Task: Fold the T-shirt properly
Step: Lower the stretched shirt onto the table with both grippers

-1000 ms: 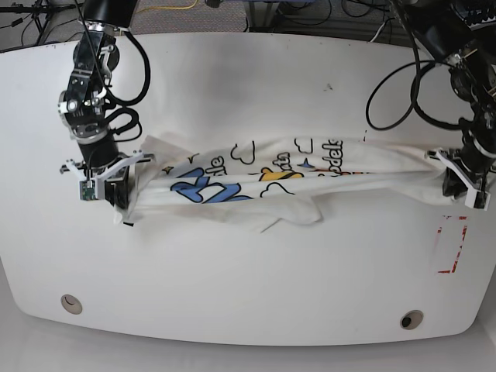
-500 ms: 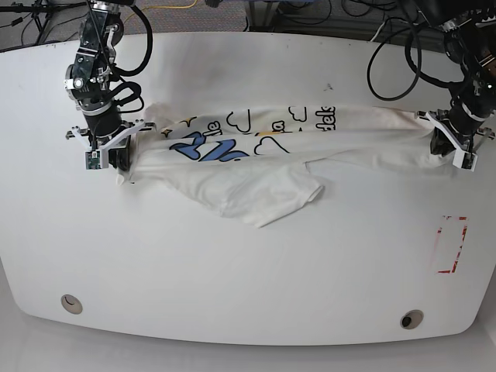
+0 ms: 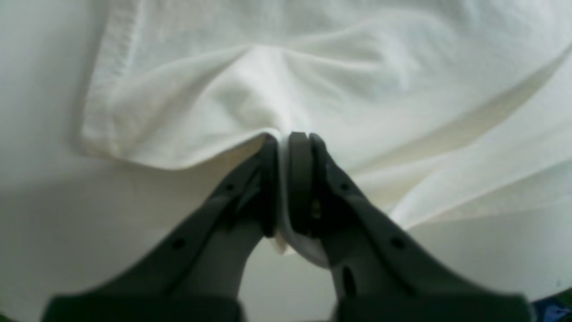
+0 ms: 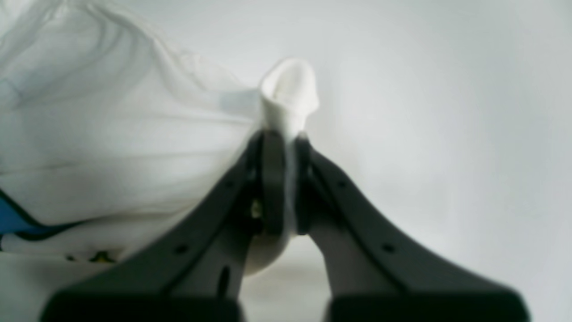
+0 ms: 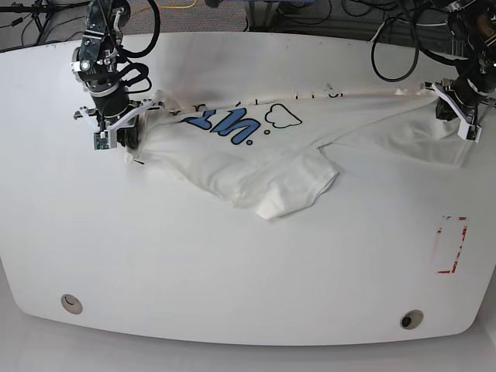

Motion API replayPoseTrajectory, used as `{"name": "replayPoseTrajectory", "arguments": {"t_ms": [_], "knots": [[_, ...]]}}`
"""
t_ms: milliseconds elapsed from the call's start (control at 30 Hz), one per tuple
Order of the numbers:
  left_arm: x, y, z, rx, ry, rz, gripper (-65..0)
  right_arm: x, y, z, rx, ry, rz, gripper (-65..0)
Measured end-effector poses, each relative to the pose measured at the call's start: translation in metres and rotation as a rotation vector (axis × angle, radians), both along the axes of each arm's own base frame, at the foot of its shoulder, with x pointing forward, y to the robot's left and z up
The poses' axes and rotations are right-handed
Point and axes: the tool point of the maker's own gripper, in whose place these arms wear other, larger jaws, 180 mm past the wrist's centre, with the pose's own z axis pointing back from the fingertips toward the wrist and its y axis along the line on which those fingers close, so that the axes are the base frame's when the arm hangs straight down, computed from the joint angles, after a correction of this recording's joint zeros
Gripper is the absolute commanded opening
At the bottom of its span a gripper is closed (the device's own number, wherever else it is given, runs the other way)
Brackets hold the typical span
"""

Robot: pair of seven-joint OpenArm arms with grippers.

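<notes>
The white T-shirt (image 5: 256, 159) hangs stretched between my two grippers across the far half of the table, its blue letters and a black-outlined cloud facing up. A sleeve trails toward the near side. My left gripper (image 5: 451, 110), at the base view's right, is shut on a pinch of the T-shirt (image 3: 313, 89); cloth shows squeezed between the left gripper (image 3: 283, 138) pads. At that view's left my right gripper (image 5: 128, 138) is shut on the other end. In the right wrist view a fold of the T-shirt (image 4: 111, 147) pokes out above the right gripper (image 4: 286, 138).
The white table (image 5: 232, 263) has two round holes (image 5: 71, 303) near its front edge. A red-outlined rectangle (image 5: 451, 244) is marked at the right. Cables lie beyond the table's far edge.
Both grippers have carried the T-shirt away from the front edge toward the far side. More of the cloth has swung over and spread, and the sleeve now lies lower on the table.
</notes>
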Motion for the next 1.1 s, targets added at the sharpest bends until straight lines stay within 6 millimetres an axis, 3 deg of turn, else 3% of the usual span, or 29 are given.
{"name": "replayPoseTrajectory", "arguments": {"t_ms": [167,300,433,567,900,1100], "knots": [[-0.009,0.003,0.003,0.008,0.007,0.009,-64.4,-0.011,0.003,-0.008,0.009,0.03,-0.003,-65.0],[-0.019,0.004,0.0,0.017,0.029,0.007,-54.1,-0.017,0.006,-0.013,0.021,0.049,-0.006,-58.7],[-0.027,0.004,-0.004,0.027,0.053,0.002,-40.0,-0.022,0.008,-0.016,0.028,0.058,-0.014,-47.3],[-0.024,0.008,-0.001,0.044,0.041,0.009,-34.5,-0.025,0.002,-0.017,0.015,0.066,-0.035,-41.7],[0.001,0.004,0.011,0.038,-0.049,0.0,-36.4,-0.013,0.005,-0.009,0.023,0.032,-0.023,-37.1],[0.002,0.005,0.01,0.047,-0.032,0.004,-36.5,-0.017,0.005,-0.011,0.022,0.041,-0.023,-26.4]]}}
